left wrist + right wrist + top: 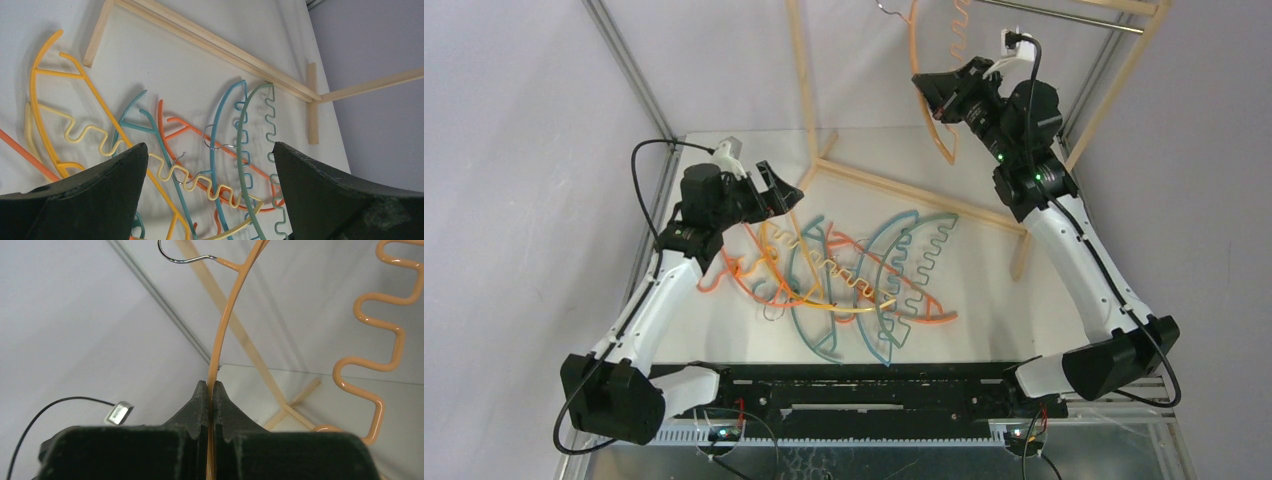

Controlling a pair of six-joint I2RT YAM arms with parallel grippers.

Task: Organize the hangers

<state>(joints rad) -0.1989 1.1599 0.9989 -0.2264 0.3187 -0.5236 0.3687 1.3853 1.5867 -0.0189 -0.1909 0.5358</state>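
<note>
The right pincer (pixel 211 390) clamps the curved arm of an orange hanger (pixel 226 320), beside the wooden rack (pixel 805 90). The left pincer (pixel 210 146) gapes wide above tangled hangers (pixel 836 270) on the bench (pixel 994 290).

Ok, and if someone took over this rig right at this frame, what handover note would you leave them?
The left gripper is open and holds nothing; it hovers over the pile of hangers on the table.
The right gripper is shut on the arm of one orange hanger, raised beside the metal rod. Its hook hangs free, not on the rod.
The other hangers, orange, yellow and teal, lie tangled in front of the wooden rack.
Done: one hanger lifted; none seen on the rod.
Left: hook the held one, then take the others one by one.
</note>
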